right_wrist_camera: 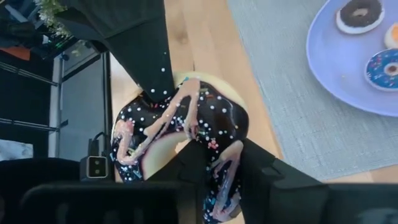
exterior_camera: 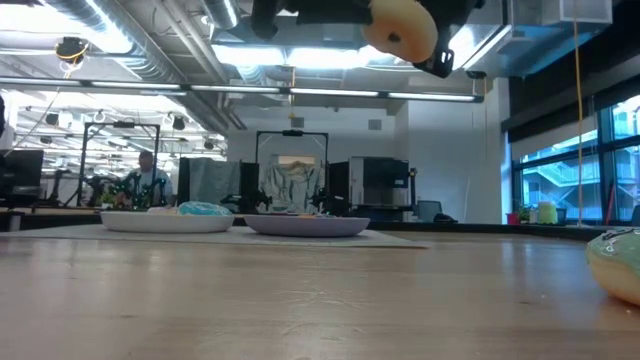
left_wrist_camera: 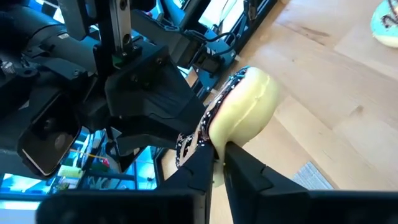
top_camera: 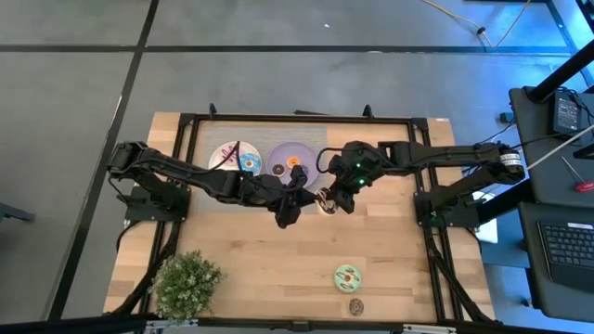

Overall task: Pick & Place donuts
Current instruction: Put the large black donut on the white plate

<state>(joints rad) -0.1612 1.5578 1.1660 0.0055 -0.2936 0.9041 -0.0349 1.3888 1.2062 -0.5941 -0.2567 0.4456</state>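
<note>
A chocolate-iced donut [top_camera: 325, 200] with white sprinkles and pink drizzle hangs in the air above the table's middle, high in the low view [exterior_camera: 400, 28]. My left gripper [left_wrist_camera: 217, 165] reaches it from the left and my right gripper [right_wrist_camera: 224, 171] from the right; each is shut on it. A blue donut [top_camera: 249, 164] lies on the white plate [top_camera: 225, 156]. Minis lie on the lilac plate [top_camera: 302, 150]. A green donut [top_camera: 348, 276] and a dark-brown mini [top_camera: 356, 306] lie flat on the wood near the near edge. My left gripper pinches the donut's rim [left_wrist_camera: 219, 144] between its two fingers, one on the pale underside and one on the iced face. The donut stands on edge, lifted clear of the table. My right gripper pinches the opposite part of the ring [right_wrist_camera: 225, 155] between its two fingers, across the icing. One finger [right_wrist_camera: 189, 158] stands at the hole and the other [right_wrist_camera: 264, 168] outside the rim. The donut is held in the air.
Both plates sit on a grey mat [top_camera: 371, 130] at the far side. A potted plant [top_camera: 186, 283] stands at the near left corner. Bare wood lies between the plates and the green donut. A black frame [top_camera: 425, 186] borders the table.
</note>
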